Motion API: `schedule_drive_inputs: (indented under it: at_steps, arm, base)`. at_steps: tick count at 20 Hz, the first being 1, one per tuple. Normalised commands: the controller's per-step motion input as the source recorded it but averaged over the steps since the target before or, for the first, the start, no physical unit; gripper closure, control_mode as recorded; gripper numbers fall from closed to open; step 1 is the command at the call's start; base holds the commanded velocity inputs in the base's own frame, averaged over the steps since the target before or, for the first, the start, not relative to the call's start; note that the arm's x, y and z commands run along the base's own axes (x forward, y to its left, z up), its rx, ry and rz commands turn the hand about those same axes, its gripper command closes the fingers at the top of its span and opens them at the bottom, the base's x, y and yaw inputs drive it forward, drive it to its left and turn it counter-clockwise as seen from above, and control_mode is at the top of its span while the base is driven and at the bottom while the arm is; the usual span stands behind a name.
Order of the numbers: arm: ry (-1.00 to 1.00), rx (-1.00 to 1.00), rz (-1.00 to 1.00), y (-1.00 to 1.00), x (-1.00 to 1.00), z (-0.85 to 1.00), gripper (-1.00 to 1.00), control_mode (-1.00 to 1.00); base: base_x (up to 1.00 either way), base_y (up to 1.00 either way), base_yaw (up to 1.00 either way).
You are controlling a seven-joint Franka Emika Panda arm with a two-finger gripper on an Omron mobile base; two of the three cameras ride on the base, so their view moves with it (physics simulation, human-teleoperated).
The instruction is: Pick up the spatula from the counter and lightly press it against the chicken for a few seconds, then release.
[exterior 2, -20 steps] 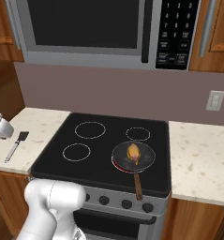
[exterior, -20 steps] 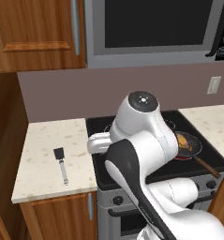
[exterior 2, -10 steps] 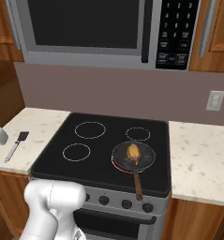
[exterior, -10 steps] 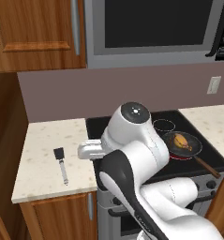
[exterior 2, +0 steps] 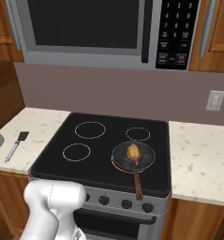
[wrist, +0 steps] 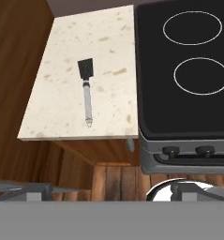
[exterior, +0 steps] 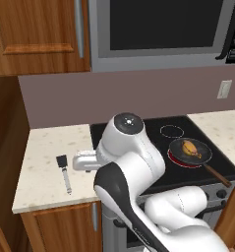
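1. Reading the microwave (exterior 2: 85, 28) keypad (exterior 2: 176, 28) in the right base view gives rows of pale marks on dark buttons, all too small to make out.
2. The top of the microwave is cut off in both base views.
3. In the left base view, the arm (exterior: 133, 167) covers the front left part of the stove (exterior: 158, 129).
4. The gripper (exterior: 81, 162) hangs near the seam between desk (exterior: 40, 147) and stove. Its fingers are hard to make out there. The white piece cut by the left edge of the right base view is probably the same hand.
5. Gripper state: jaws spread fully apart, with nothing between them.
6. The spatula (wrist: 86, 91) lies flat on the desk, left of the stove and apart from the gripper.
7. Its long axis runs front to back. The black blade points toward the wall and the grey handle toward the front edge of the desk.
8. The chicken (exterior 2: 133, 151) sits in a dark pan (exterior 2: 120, 161) on the front right burner. The pan handle points toward the stove front.
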Motion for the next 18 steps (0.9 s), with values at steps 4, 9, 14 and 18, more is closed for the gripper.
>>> schedule_drive_inputs:
  at_steps: [4, 9, 14, 18]
  arm:
    - [0.11, -0.02, 0.0, 0.08, 0.28, 0.0, -1.0, -1.0]
    - [-0.06, 0.0, 0.05, 0.06, 0.04, -0.13, -1.0, -1.0]
    - [-0.12, 0.0, 0.08, 0.13, 0.04, -0.32, -1.0, -1.0]
    - [-0.02, 0.04, 0.07, 0.11, 0.2, -0.23, -1.0, -1.0]
  base:
    - [0.0, 0.0, 0.0]
    - [0.0, 0.0, 0.0]
    - [0.0, 0.0, 0.0]
    - [0.0, 0.0, 0.0]
